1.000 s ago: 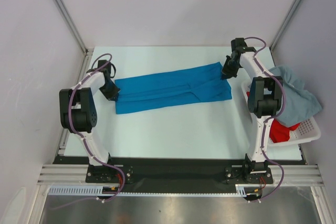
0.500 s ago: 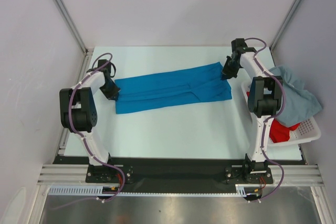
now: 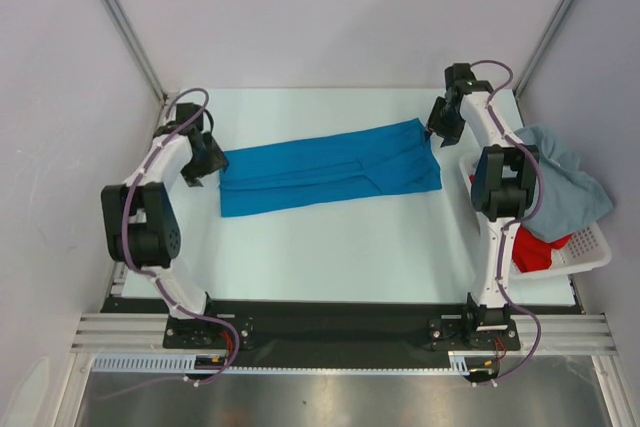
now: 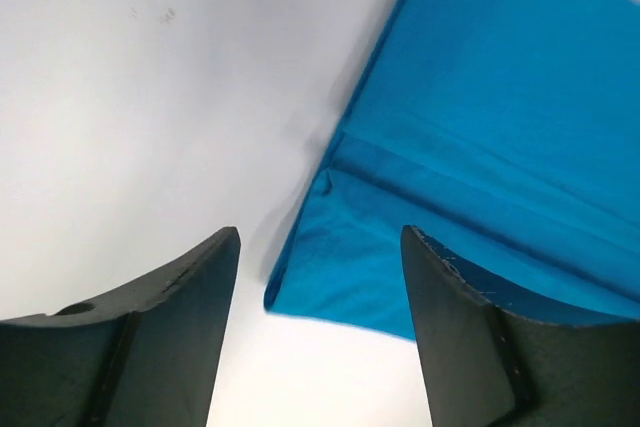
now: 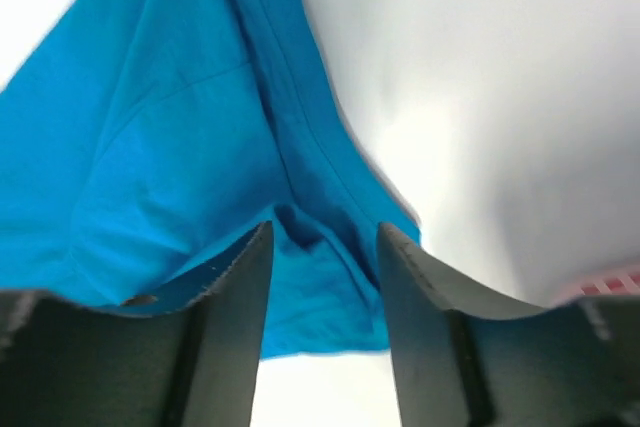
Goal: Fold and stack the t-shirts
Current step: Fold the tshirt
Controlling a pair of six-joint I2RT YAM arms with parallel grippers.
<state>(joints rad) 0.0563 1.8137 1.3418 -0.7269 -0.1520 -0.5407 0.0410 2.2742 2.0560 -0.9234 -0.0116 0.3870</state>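
Note:
The bright blue t-shirt (image 3: 330, 167) lies flat on the white table as a long folded strip. My left gripper (image 3: 203, 165) hovers just off its left end, open and empty. In the left wrist view, the left gripper (image 4: 320, 237) frames the blue t-shirt's (image 4: 480, 147) corner. My right gripper (image 3: 440, 127) is at the strip's far right corner, also open. In the right wrist view, the right gripper (image 5: 325, 232) stands over the blue t-shirt's (image 5: 170, 117) puckered edge without pinching it. A pale grey-blue t-shirt (image 3: 565, 182) drapes over the basket, with a red t-shirt (image 3: 535, 247) inside it.
A white slatted basket (image 3: 592, 250) stands at the table's right edge, beside the right arm. Frame posts and walls close in the left, right and back sides. Bare table (image 3: 330, 247) lies in front of the blue strip.
Both grippers have opened and let go of the blue t-shirt's ends. The left gripper has risen and the right one has lifted slightly. The shirt stays put.

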